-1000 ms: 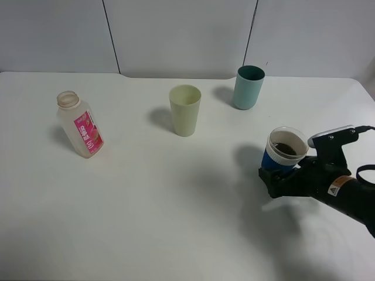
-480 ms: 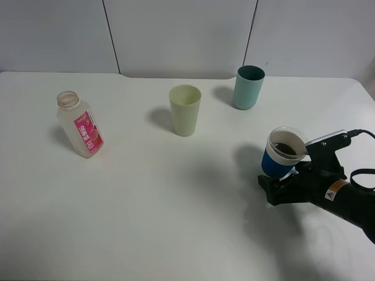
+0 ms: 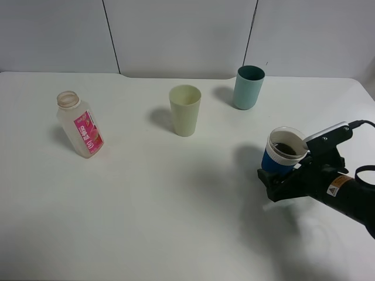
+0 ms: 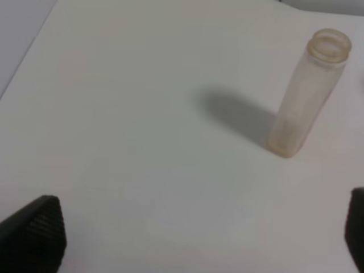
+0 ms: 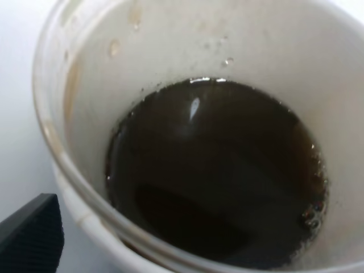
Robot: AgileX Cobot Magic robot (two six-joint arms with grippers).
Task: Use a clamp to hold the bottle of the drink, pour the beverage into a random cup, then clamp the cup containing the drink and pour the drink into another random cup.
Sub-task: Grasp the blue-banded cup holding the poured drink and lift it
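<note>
Cup pouring into a second cup looks like the step in hand. The right gripper [image 3: 280, 177] is clamped on the lower wall of the blue cup [image 3: 285, 153], near the right side of the table [image 3: 176, 211]. Dark drink [image 5: 216, 170] pools in the cup's lower part. The cream cup [image 3: 185, 110] and teal cup [image 3: 249, 86] stand upright farther back, well apart from it. To do this well, carry the blue cup level, bring its rim just above the target's mouth, then tilt slowly. The grip looks low, so quick moves risk slopping. The bottle [image 3: 80, 124] stands at left, uncapped and seemingly empty. The left gripper [image 4: 196, 236] hangs with fingers wide, holding nothing.
</note>
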